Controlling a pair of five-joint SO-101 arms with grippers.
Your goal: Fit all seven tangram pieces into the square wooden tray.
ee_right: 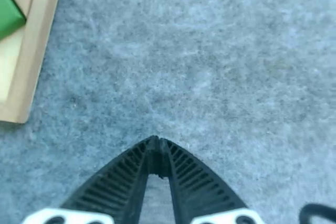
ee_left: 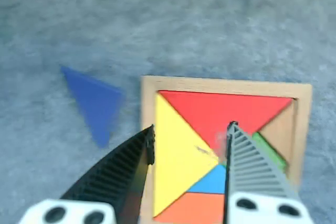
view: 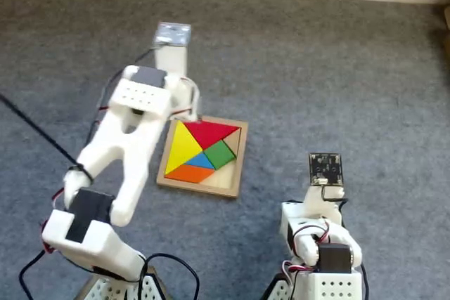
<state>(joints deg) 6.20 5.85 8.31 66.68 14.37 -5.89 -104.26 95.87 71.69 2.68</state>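
The left gripper [ee_left: 191,128] is held partly open and empty over the yellow triangle [ee_left: 178,166] in the tray [ee_left: 226,83], where other pieces [ee_left: 226,111] are seated, while a blue triangle [ee_left: 94,100] is seen on the carpet [ee_left: 210,24] just beside the tray and the right gripper [ee_right: 157,141] is closed on nothing near its corner.

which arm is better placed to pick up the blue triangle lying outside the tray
Left, probably. The left pincer hangs open over the tray, and the blue triangle lies on the carpet beside that tray. The right pincer is shut over bare carpet by a tray corner.
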